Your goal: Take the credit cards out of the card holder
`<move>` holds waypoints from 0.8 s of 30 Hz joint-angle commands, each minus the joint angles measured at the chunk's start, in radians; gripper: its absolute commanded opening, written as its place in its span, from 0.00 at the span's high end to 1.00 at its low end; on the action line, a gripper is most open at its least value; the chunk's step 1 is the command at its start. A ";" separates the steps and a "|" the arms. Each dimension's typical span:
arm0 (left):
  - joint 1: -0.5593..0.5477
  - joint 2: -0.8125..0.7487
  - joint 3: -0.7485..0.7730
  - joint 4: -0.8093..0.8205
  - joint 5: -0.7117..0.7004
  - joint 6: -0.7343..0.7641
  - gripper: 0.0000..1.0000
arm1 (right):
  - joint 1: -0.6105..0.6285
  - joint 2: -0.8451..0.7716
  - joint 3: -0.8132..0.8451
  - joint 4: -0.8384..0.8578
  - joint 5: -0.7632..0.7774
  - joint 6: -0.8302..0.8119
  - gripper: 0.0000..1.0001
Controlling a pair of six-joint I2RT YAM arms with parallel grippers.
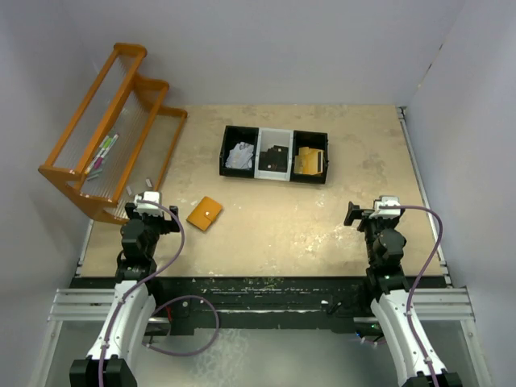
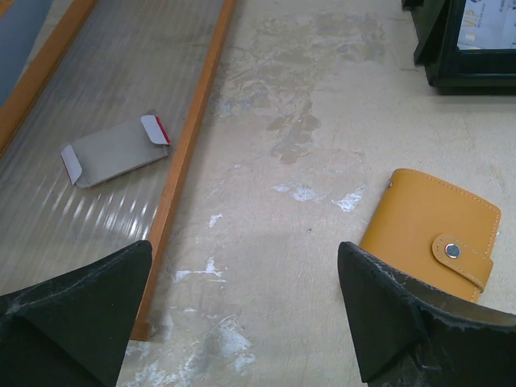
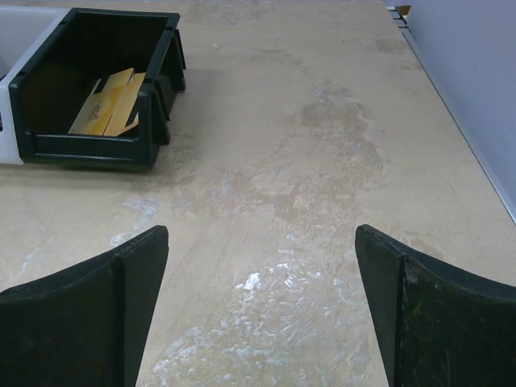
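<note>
The tan-orange card holder (image 1: pixel 205 213) lies flat on the table, folded shut with its snap tab fastened. In the left wrist view it (image 2: pixel 431 230) lies just beyond and right of my right finger. The credit cards are hidden inside it. My left gripper (image 1: pixel 148 201) is open and empty, left of the card holder and apart from it; it also shows in its wrist view (image 2: pixel 245 270). My right gripper (image 1: pixel 385 208) is open and empty over bare table at the right, as its wrist view (image 3: pixel 262 258) shows.
A row of three bins, the outer two black and the middle one white, stands at the back middle, with white scraps, a dark item and tan card pieces (image 3: pixel 107 103). An orange wooden rack (image 1: pixel 109 129) lies at the left; a grey card with white ends (image 2: pixel 115 149) rests on its clear panel.
</note>
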 commanded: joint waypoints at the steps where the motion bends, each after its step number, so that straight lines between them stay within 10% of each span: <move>1: 0.002 -0.002 0.000 0.047 0.005 -0.008 0.01 | 0.001 0.004 0.019 0.049 -0.007 -0.010 0.00; 15: 0.002 0.013 0.048 0.025 0.073 0.015 0.01 | 0.001 0.008 0.116 -0.042 -0.001 -0.025 0.00; 24: 0.002 0.460 0.761 -0.638 0.177 0.231 0.01 | 0.001 0.077 0.618 -0.397 0.075 0.443 0.00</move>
